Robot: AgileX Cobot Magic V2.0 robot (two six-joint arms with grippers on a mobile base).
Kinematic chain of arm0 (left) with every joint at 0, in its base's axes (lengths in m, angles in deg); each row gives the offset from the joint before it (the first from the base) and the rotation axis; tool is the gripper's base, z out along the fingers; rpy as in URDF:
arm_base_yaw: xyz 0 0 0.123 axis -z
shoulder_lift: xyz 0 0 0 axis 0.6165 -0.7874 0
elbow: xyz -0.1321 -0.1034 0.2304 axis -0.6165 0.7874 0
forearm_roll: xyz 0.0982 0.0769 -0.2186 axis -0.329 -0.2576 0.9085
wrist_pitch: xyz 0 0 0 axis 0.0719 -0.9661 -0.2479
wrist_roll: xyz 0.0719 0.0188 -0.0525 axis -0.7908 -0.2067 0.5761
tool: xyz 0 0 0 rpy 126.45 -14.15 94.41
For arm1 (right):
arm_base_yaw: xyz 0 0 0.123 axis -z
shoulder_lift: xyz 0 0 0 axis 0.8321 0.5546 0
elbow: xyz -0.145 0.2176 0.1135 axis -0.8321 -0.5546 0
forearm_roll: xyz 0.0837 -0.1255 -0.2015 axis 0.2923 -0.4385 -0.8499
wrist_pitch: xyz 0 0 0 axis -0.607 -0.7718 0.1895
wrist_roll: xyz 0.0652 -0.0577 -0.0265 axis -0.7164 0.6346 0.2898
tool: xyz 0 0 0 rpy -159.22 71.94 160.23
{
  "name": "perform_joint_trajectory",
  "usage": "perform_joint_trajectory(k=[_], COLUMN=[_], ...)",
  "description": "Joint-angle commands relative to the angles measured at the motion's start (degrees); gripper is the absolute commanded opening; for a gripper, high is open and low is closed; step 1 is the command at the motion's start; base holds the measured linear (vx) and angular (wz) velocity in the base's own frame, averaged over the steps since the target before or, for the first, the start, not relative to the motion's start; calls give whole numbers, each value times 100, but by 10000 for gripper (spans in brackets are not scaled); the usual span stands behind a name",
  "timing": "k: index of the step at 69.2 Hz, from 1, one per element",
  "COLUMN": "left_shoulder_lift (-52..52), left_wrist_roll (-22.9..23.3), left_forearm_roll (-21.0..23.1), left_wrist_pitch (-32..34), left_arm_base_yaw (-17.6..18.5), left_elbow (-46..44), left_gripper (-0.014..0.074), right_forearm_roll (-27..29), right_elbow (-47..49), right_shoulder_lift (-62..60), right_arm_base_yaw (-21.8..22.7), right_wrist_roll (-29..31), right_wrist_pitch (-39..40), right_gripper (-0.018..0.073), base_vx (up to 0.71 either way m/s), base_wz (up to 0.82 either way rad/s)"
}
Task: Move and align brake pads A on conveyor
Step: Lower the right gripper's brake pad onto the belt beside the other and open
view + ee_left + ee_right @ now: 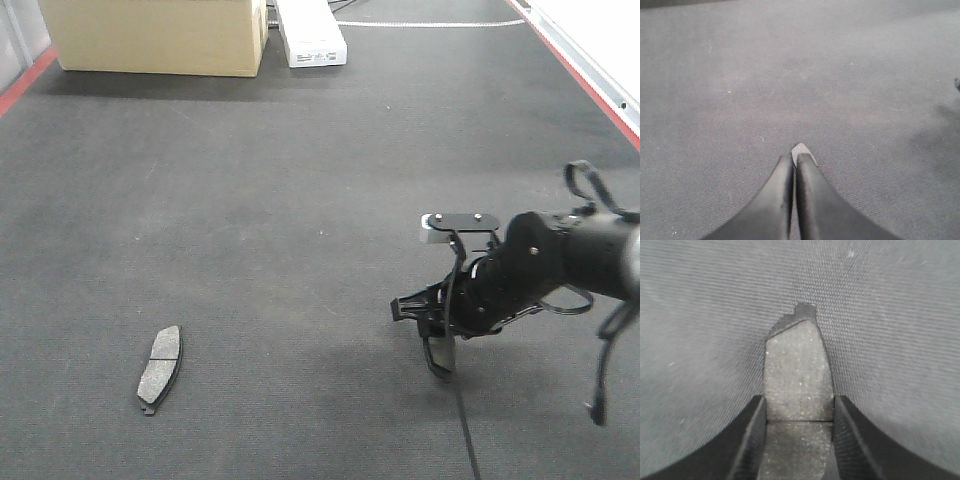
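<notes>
Right wrist-mounted view shows the right hand [799,402] closed part-way on a flat grey curved brake pad with a notched dark backing tab [797,360]. Its two black fingers pinch the pad's side edges about at the groove, and the far half juts past the fingertips toward the dark charcoal felt-like conveyor belt [300,200]. That grip is the worry: held only by narrow edges and hanging tip-down close over the belt, the pad could snag on the rough felt, twist between the fingers, or drop skewed on release. A second grey grooved brake pad [160,368] lies flat at the near left of the belt, well apart from the hand, so the carried pad may end out of line with it unless turned to match its slant. The left hand [795,161] hovers over bare belt with fingers pressed together; a pale sliver at their tips I cannot identify. The tan cardboard box [155,35] and white carton [312,35] stand far off, no obstacle.
</notes>
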Motion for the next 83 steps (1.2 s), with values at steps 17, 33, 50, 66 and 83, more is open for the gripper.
perform_joint_trajectory(k=[17,33,50,66,83], left_shoulder_lift=[0,0,0,0,0], left_wrist_roll=[6,6,6,6,6], left_forearm_roll=[21,21,21,21,21], left_wrist_pitch=[365,365,365,365,365], left_arm_base_yaw=[30,30,30,30,30], left_elbow=[-149,-149,-149,-149,-149], left_gripper=[-6,-6,-6,-6,-6], right_forearm_roll=[2,2,2,2,1], right_elbow=[285,285,285,285,285], right_shoulder_lift=[8,8,8,8,-14], right_arm_base_yaw=[-1,-1,-1,-1,12], right_wrist_roll=[-153,-153,-153,-158,-245], right_wrist_pitch=[-148,-300,-433,-428,-414], right_gripper=[136,160,267,339,347], base_vx=[0,0,0,0,0], base_wz=[0,0,0,0,0])
